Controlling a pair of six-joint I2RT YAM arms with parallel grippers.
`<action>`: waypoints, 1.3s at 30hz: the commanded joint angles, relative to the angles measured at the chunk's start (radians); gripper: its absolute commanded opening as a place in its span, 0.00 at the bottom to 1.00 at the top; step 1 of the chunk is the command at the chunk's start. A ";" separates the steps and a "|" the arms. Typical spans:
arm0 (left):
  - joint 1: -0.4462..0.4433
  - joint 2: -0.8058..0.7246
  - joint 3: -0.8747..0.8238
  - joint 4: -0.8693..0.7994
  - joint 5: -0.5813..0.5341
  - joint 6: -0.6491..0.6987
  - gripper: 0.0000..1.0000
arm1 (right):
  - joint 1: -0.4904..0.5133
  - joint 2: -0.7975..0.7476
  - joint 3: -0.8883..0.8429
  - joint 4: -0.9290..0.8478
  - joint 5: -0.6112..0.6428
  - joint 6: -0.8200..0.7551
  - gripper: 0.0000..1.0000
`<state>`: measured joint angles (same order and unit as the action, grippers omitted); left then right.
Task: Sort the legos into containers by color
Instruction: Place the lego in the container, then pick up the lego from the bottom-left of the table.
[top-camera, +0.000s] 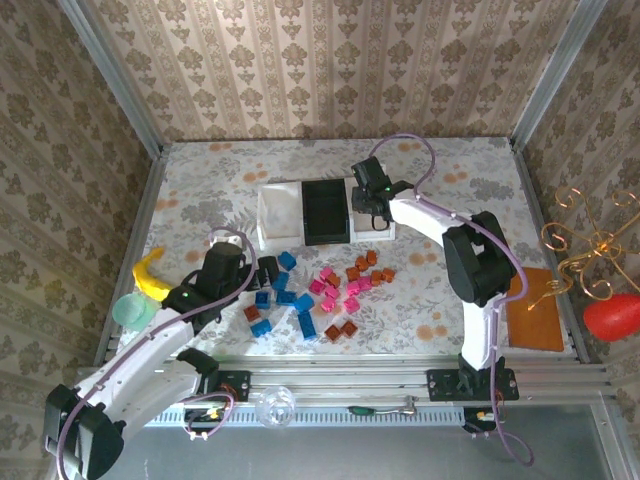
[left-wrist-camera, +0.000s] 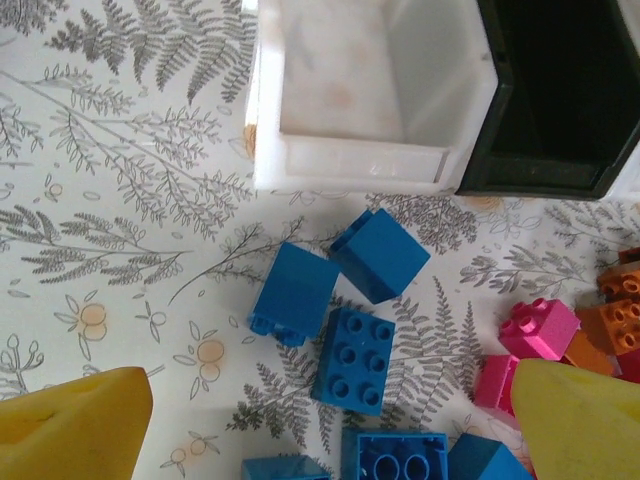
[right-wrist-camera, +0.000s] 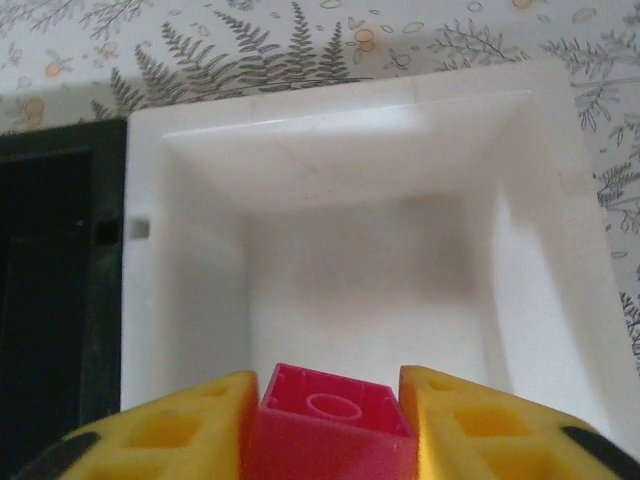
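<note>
While over white tray (right-wrist-camera: 540, 300), right claw (right-wrist-camera: 325, 392) snug around pink lego (right-wrist-camera: 330, 428); left claw (left-wrist-camera: 330, 400) wide, empty.

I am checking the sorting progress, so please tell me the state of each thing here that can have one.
left white tray, empty.
black tray, nothing seen inside.
right white tray, empty.
left gripper, open, over blue bricks.
right gripper, shut on pink brick, over the right white tray.
loose bricks, unsorted, lying in front of the trays.
</note>
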<state>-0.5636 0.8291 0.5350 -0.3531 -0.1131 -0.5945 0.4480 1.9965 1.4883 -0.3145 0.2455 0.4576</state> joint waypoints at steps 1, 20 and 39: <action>-0.012 -0.010 0.013 -0.063 -0.005 -0.043 0.93 | -0.004 0.014 0.046 -0.032 -0.033 0.028 0.57; -0.098 0.116 0.003 -0.132 -0.050 -0.076 0.77 | 0.082 -0.317 -0.303 0.106 -0.081 0.076 0.68; -0.174 0.397 0.037 -0.080 -0.129 -0.045 0.57 | 0.085 -0.377 -0.363 0.106 -0.032 0.085 0.69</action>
<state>-0.7300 1.2148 0.5663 -0.4488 -0.2295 -0.6395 0.5350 1.6463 1.1252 -0.2100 0.1772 0.5282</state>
